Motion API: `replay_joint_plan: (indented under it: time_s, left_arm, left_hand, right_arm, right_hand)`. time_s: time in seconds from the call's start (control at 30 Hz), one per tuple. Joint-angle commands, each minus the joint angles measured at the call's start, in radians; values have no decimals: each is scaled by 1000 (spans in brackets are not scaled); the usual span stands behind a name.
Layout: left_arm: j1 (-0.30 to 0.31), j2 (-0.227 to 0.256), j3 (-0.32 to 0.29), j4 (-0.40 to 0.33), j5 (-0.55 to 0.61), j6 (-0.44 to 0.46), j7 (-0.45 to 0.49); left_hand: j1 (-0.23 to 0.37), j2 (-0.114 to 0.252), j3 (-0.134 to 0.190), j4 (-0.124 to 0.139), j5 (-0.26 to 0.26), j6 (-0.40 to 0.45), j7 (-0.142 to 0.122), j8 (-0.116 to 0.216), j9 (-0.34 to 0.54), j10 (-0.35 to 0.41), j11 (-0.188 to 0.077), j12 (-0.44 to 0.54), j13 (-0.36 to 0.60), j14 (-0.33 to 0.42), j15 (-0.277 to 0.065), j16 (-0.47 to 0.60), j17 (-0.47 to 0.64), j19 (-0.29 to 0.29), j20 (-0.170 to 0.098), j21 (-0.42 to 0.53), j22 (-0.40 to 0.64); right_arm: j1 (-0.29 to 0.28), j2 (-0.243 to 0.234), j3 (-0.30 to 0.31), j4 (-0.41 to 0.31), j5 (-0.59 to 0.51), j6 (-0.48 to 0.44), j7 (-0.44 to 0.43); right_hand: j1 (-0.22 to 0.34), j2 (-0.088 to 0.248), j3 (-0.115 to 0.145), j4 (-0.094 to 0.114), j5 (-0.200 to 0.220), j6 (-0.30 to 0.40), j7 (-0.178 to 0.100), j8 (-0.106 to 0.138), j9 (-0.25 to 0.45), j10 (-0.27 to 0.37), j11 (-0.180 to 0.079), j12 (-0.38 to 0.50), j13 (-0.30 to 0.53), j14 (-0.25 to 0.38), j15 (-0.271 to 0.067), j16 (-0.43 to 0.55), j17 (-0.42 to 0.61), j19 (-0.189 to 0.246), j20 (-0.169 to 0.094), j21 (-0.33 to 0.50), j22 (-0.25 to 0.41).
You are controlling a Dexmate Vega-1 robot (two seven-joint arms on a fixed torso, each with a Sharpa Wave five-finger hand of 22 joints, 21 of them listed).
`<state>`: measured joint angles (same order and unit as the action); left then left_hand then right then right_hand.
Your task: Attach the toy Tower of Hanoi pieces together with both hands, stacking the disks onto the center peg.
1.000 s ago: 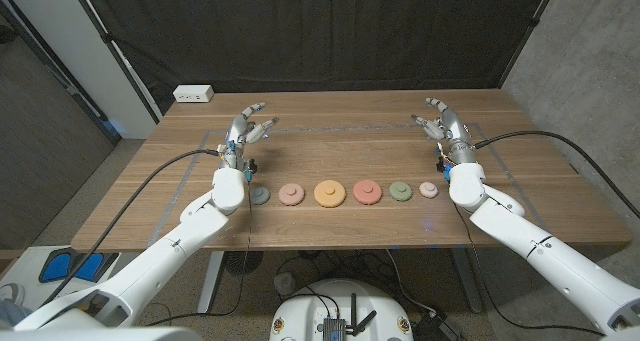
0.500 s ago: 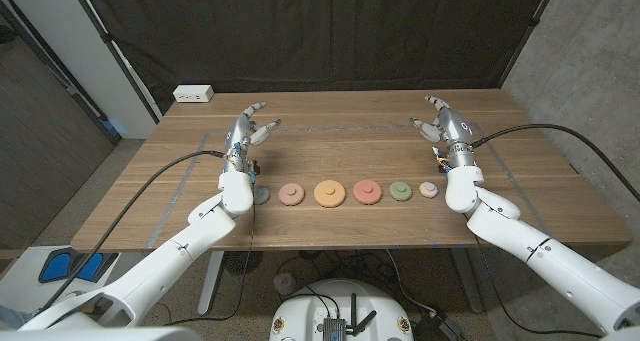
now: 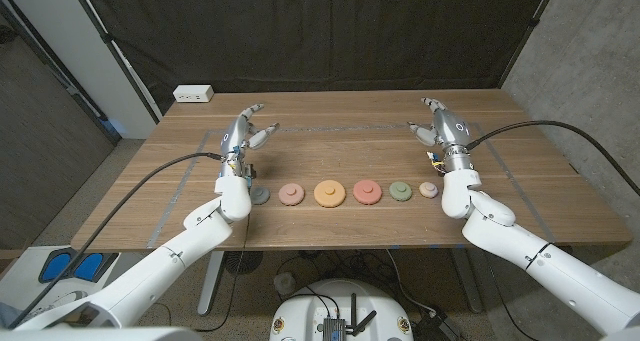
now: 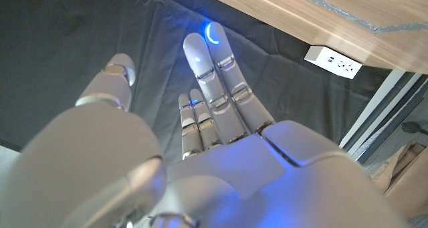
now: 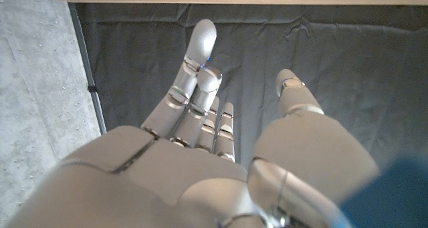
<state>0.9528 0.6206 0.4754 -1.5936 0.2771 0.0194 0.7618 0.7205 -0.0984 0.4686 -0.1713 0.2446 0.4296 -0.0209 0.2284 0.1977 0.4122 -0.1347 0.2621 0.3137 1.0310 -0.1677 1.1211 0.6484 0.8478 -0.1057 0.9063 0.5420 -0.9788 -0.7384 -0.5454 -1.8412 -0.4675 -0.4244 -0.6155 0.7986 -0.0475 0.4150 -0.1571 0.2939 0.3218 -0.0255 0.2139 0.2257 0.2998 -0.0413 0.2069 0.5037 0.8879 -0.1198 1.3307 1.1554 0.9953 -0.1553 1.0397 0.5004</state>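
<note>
So far: no piece is seen joined to another; by this judgement the task stands at its very start.
Pieces: six round pieces are laid in one row across the wooden table (image 3: 340,146), each apart from its neighbours.
Row order, from the robot's left: grey disk (image 3: 259,194), pink disk (image 3: 291,193), orange disk (image 3: 329,192), red disk (image 3: 367,191), green disk (image 3: 401,191), small pale pink disk (image 3: 429,189).
Center peg: a raised knob is seen on several pieces, but which one carries the peg cannot be told at this size.
Left hand (image 3: 247,131): held above the table beyond the grey disk, fingers spread, nothing gripped; in the left wrist view the fingers (image 4: 212,81) are seen extended toward the dark curtain.
Right hand (image 3: 442,123): held above the table beyond the small pale pink disk, fingers apart, nothing gripped; the right wrist view shows the fingers (image 5: 194,61) likewise extended and empty.
Contact: neither hand is touching any piece.
Left to do: every piece is yet to be picked up, and the whole stack is yet to be built.
Other: a white power strip (image 3: 193,94) is seen at the far left corner of the table.
</note>
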Motion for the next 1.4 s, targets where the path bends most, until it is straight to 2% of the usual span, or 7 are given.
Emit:
replay_joint_plan:
  time_s: [0.03,0.4,0.53,0.63,0.8,1.0,1.4]
  left_arm:
    - [29,63,-8,-98,36,112,-59]
    - [27,116,-5,-160,41,192,-159]
    - [26,138,-4,-192,44,237,-203]
    - [21,153,-1,-211,45,267,-236]
    - [14,177,3,-243,52,316,-282]
    - [-8,203,14,-270,57,360,-344]
    - [-66,230,56,-300,84,434,-453]
  left_hand:
    - [12,0,-7,3,9,1,0,-5,5,5,8,-7,6,-5,-49,7,-3,-10,-64,7,-1]
    - [19,7,-14,4,11,-4,6,-9,5,9,7,-9,8,-9,-49,14,-9,-14,-64,14,-2]
    - [23,9,-17,4,12,1,3,-7,5,12,6,-9,9,-9,-49,18,-9,-14,-65,17,-3]
    - [25,10,-20,4,12,9,1,-5,6,22,-3,-7,10,-12,-49,20,-12,-16,-66,20,-4]
    - [27,11,-24,4,13,11,2,-6,6,24,1,-8,11,-11,-49,26,-11,-16,-67,23,-5]
    - [28,11,-27,4,13,9,3,-7,6,23,2,-9,12,-14,-49,26,-15,-17,-68,25,-5]
    - [28,16,-38,8,13,12,8,-8,6,28,6,-12,15,-4,-49,43,-17,-6,-70,38,-8]
  right_arm:
    - [4,-29,-40,-102,-72,-172,127]
    - [20,-61,-52,-175,-67,-273,253]
    - [30,-70,-56,-188,-63,-295,282]
    - [41,-78,-65,-195,-66,-311,304]
    - [58,-89,-77,-199,-57,-324,345]
    - [82,-104,-88,-207,-43,-338,398]
    - [136,-134,-127,-227,-46,-389,502]
  right_hand:
    - [0,9,-4,-3,6,-12,4,-3,3,6,-8,4,5,-8,-98,-8,-3,-6,-58,9,-3]
    - [14,11,-9,-7,11,-11,10,1,3,15,-15,7,12,-11,-98,-12,-8,-18,-58,18,-12]
    - [16,14,-15,-4,13,32,-6,18,4,44,-16,14,8,-15,-98,-18,-19,-21,-58,23,-20]
    - [17,15,-16,-4,14,42,-6,22,4,50,-17,14,7,-14,-98,-17,-18,-20,-58,25,-20]
    - [19,15,-17,-5,15,40,-6,20,5,50,-22,13,7,-13,-98,-15,-17,-20,-58,28,-22]
    - [28,15,-19,-8,18,66,2,29,6,76,-27,21,12,-15,-98,-14,-16,-22,-58,37,-24]
    - [39,16,-22,-9,21,60,5,25,7,69,-22,16,19,-12,-98,-8,-10,-27,-58,50,-23]
